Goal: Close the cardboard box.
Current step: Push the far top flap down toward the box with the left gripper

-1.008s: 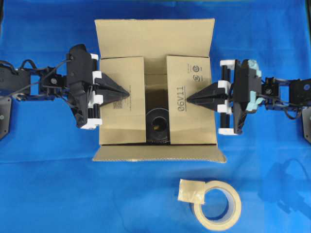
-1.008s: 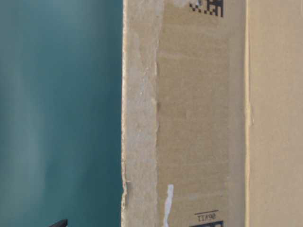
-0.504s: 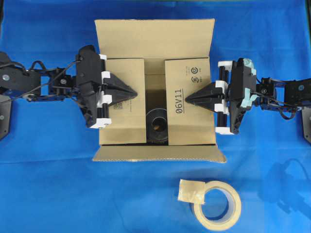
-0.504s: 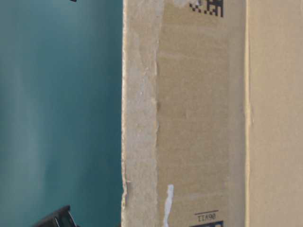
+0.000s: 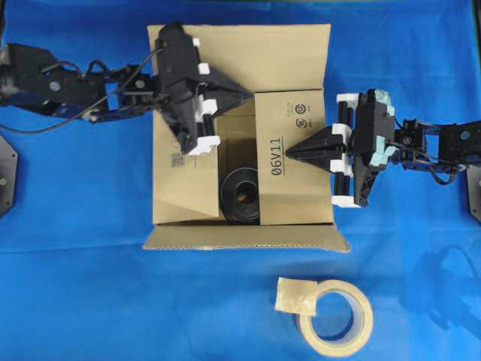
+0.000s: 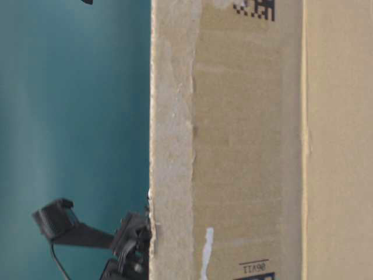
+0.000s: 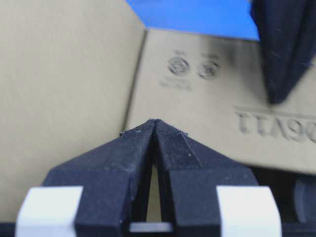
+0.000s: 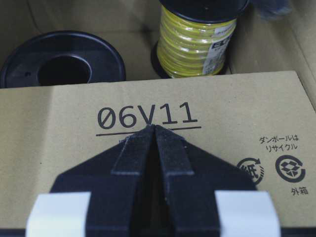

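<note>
Since the earlier frame the left gripper [image 5: 244, 93] has swung up and across from the left flap to the far end of the opening, while the right gripper [image 5: 293, 150] has hardly shifted. One blue cloth [image 5: 75, 286] covers the table, and on it, in the middle toward the far side, stands one cardboard box [image 5: 240, 56] with four flaps: the far and near ones folded outward, the two side ones lying over the opening with a gap between them. Two spools sit inside, a black one [image 5: 242, 194] and a yellow-wound one [image 8: 195, 34]. One tape roll [image 5: 336, 316] lies on the cloth nearer the camera. Both grippers are clenched on nothing, the right one's tip resting on the right flap [image 5: 289, 188] beside the printed 06V11
</note>
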